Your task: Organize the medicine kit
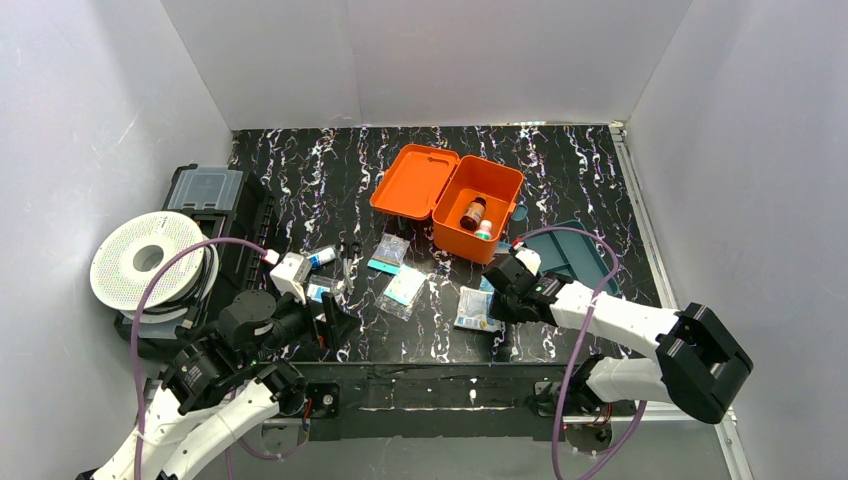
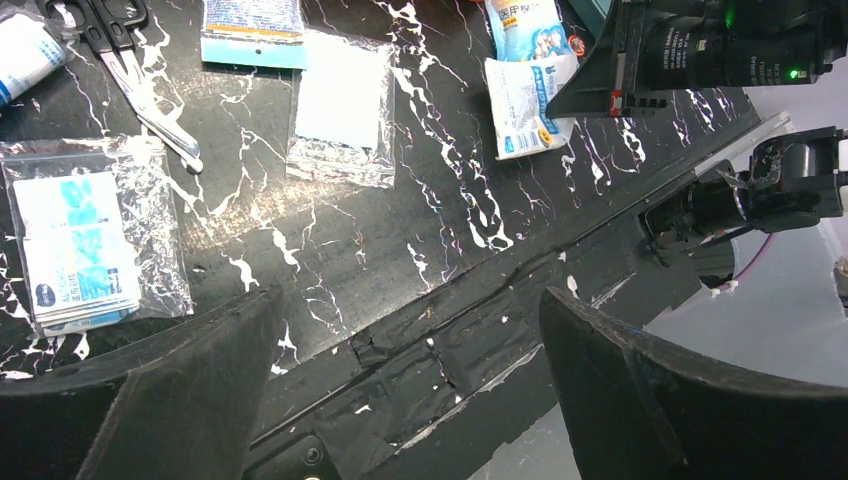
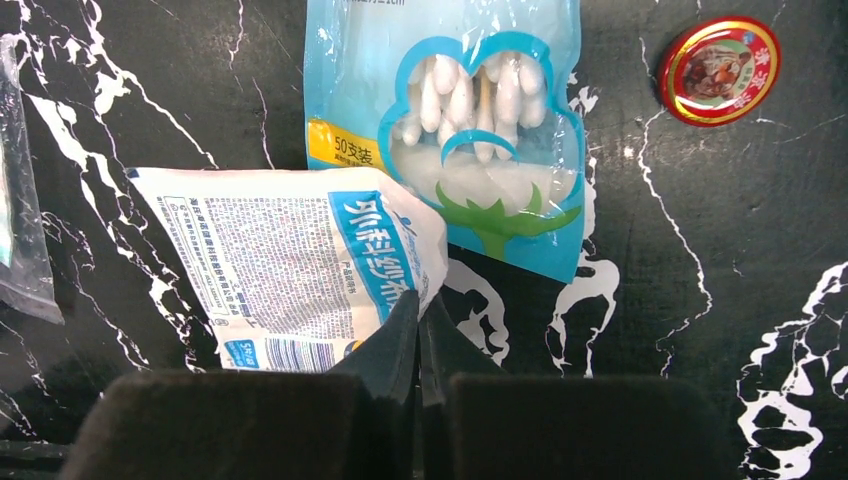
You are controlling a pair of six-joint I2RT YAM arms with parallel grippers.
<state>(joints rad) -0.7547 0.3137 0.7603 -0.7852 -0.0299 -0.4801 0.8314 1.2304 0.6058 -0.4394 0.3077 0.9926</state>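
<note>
1. Right gripper (image 3: pixel 418 318) is pinched shut on a white packet's (image 3: pixel 280 270) corner.
2. Left gripper (image 2: pixel 407 300) gapes wide, holding nothing, above the black marbled table (image 2: pixel 330 265).
3. The orange medicine kit (image 1: pixel 470 243), lid open, sits beyond the right gripper, with white walls (image 1: pixel 450 60) around.

Swab pack (image 3: pixel 470 130) top cut off by upper edge. Packet (image 3: pixel 290 270) corner was hidden inside closed right gripper (image 3: pixel 420 320). Clear bag (image 3: pixel 15 200) ran off left edge. Scissors (image 2: pixel 150 110) handles cropped at top. Tray (image 1: pixel 580 255) partly hidden by right arm. Brown bottle (image 1: pixel 473 213) label was too small to read.
</note>
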